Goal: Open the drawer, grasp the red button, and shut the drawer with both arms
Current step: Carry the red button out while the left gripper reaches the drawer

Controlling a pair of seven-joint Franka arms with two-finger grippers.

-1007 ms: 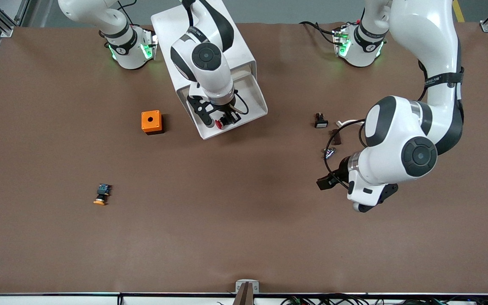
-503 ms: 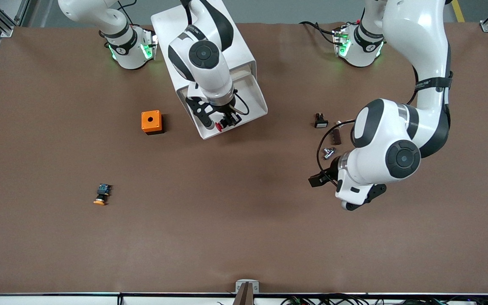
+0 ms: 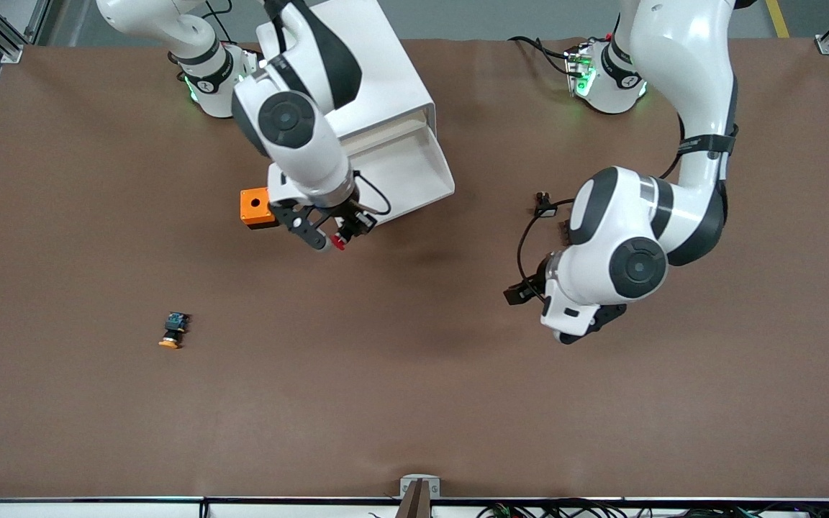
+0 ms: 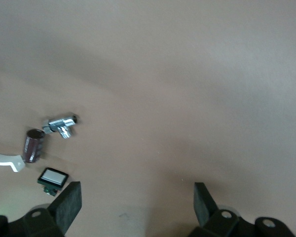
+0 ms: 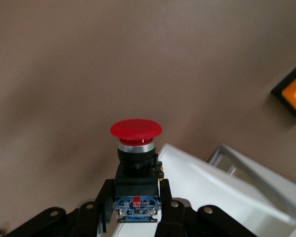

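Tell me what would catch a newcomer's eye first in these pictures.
The red-capped button stands out, clamped in the right gripper just past the front lip of the open drawer of the white cabinet. Beside it sits the bright orange cube. The left gripper hangs open over bare table.

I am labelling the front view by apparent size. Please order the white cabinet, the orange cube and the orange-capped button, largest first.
1. White cabinet, by far the largest.
2. Orange cube.
3. Orange-capped button, clearly smallest, although it lies nearest the camera.
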